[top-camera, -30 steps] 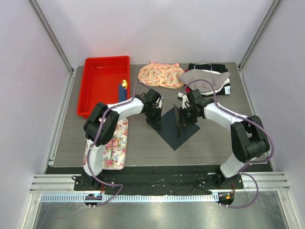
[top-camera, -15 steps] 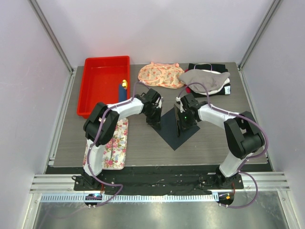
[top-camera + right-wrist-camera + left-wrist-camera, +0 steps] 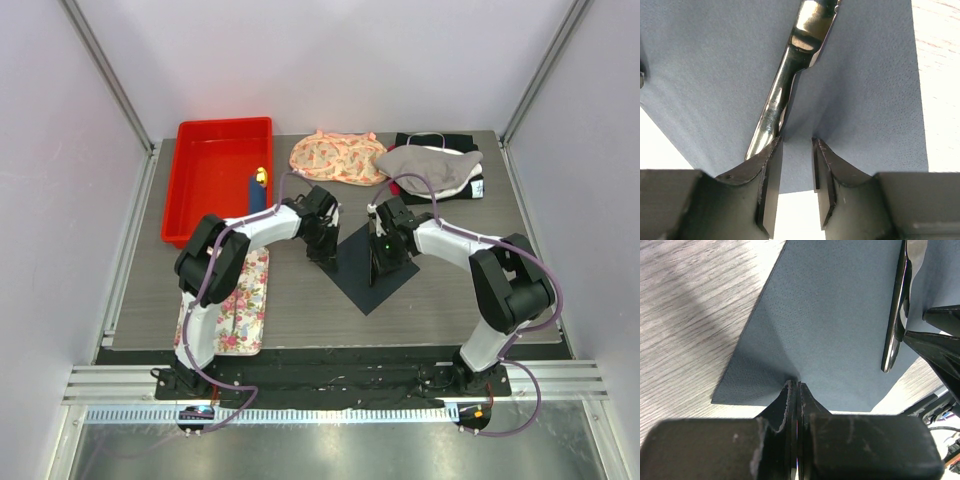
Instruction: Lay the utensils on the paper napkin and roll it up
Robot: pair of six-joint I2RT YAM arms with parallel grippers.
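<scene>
The paper napkin (image 3: 365,292) lies as a dark diamond mid-table, blue-grey in the wrist views (image 3: 840,315) (image 3: 875,90). The utensils (image 3: 375,273) lie across its middle, glossy and slim (image 3: 897,305) (image 3: 782,95). My left gripper (image 3: 327,255) (image 3: 796,384) is shut at the napkin's left corner, pinching the paper, which rises in a crease to the tips. My right gripper (image 3: 382,262) (image 3: 797,140) stands open on the napkin. Its left finger touches a utensil handle and only napkin and table show between the jaws.
A red tray (image 3: 225,128) at the back left holds a blue yellow-tipped stick (image 3: 258,188). A floral pouch (image 3: 335,157), a grey cloth (image 3: 430,168) and a folded black cloth (image 3: 445,140) lie along the back. A floral tray (image 3: 240,300) sits front left.
My right gripper has come down a little over the napkin and its jaws have opened from shut. The left arm has not moved.
</scene>
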